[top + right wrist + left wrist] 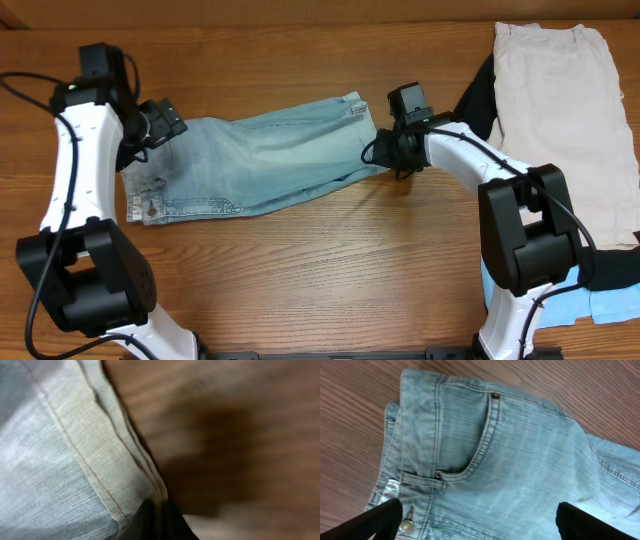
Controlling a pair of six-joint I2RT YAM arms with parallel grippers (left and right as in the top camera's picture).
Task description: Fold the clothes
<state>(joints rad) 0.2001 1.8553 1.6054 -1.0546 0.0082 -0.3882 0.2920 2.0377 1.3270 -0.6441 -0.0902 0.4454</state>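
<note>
The faded light-blue denim shorts lie across the middle of the wooden table, waist to the left and hemmed legs to the right. My left gripper hovers over the waist end. In the left wrist view its jaws are wide open above the front pocket and button of the shorts, holding nothing. My right gripper is at the leg hems. In the right wrist view its fingers are shut on the stacked hem edges of the shorts.
Beige shorts lie flat at the back right on a black garment. A sky-blue garment shows at the front right edge, beside the right arm's base. Bare wood lies in front of the denim.
</note>
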